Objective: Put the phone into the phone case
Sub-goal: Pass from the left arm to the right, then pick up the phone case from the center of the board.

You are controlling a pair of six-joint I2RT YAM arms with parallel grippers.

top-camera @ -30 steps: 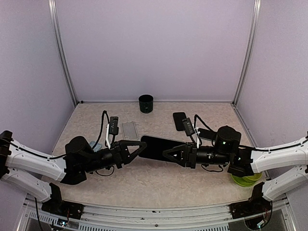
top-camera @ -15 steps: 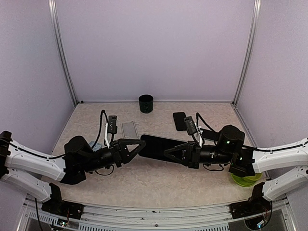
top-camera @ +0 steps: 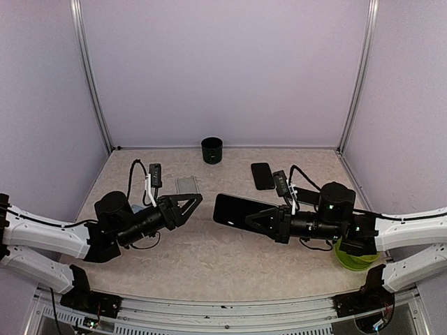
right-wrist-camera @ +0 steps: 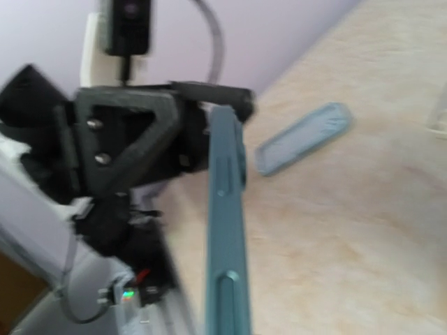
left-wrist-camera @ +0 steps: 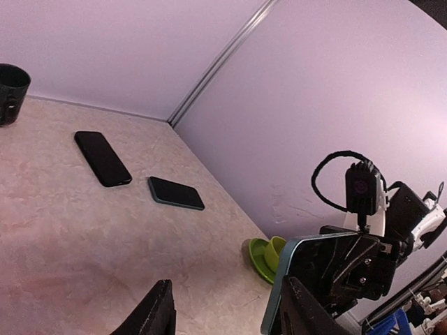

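Observation:
My right gripper [top-camera: 257, 219] is shut on a dark phone with a teal rim [top-camera: 236, 209] and holds it above the table's middle, tilted. The right wrist view shows that phone edge-on [right-wrist-camera: 227, 237]; in the left wrist view [left-wrist-camera: 314, 276] it stands by the right finger. My left gripper [top-camera: 187, 204] is open and empty, a short gap left of the phone's free end. Its fingers [left-wrist-camera: 162, 310] frame bare table. A pale grey-blue phone case [top-camera: 187, 186] lies flat behind the left gripper and also shows in the right wrist view [right-wrist-camera: 304, 138].
A black cup [top-camera: 211, 149] stands at the back wall. A black phone [top-camera: 262, 175] lies at the back right, and another dark phone [left-wrist-camera: 176, 192] lies beside it. A green bowl with a cup [top-camera: 353, 259] sits under the right arm.
My left gripper was at the phone's left end and has drawn back to the left, open. My right gripper has shifted slightly right with the phone still in it.

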